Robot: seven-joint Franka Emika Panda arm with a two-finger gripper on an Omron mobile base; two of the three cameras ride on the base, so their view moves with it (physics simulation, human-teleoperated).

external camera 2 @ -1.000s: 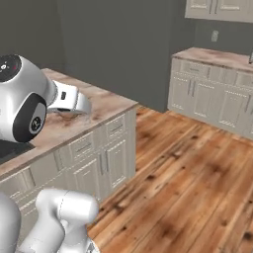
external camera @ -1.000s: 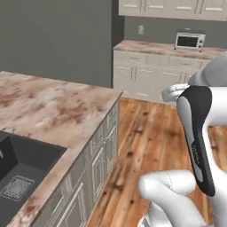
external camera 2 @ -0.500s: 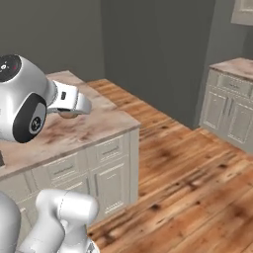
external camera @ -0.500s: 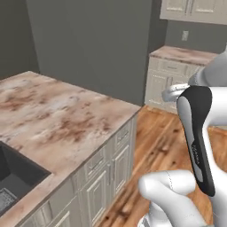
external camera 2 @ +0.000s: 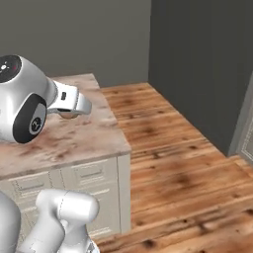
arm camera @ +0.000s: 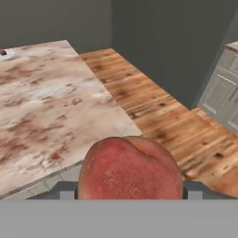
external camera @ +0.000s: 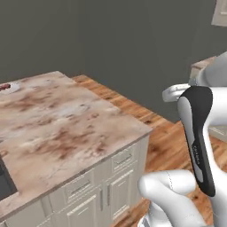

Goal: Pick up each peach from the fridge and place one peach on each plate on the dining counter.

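Observation:
In the hand view a round orange-red peach [arm camera: 130,168] sits right in front of the camera, and my gripper [arm camera: 130,188] is shut on it, with the fingertips mostly hidden behind the fruit. The peach hangs above the near corner of the dining counter [arm camera: 42,102], a beige brown-veined marble top [external camera: 62,124] with cream drawer fronts [external camera 2: 79,173]. The edge of one plate [external camera: 5,88] with red on it shows at the counter's far left [arm camera: 3,53]. The fridge is out of view.
Wooden floor [external camera 2: 178,163] runs past the counter's end to a dark grey wall [external camera: 133,48]. Cream cabinets [arm camera: 222,93] stand at the right. A corner of the dark sink [external camera: 4,182] shows at the left edge. My own white arm [external camera: 199,142] blocks the right of the left base view.
The whole picture has swung as the base turned. The back cabinets and microwave have slid out of view, and the counter's end corner and the grey wall have come in. The arm's pose is unchanged.

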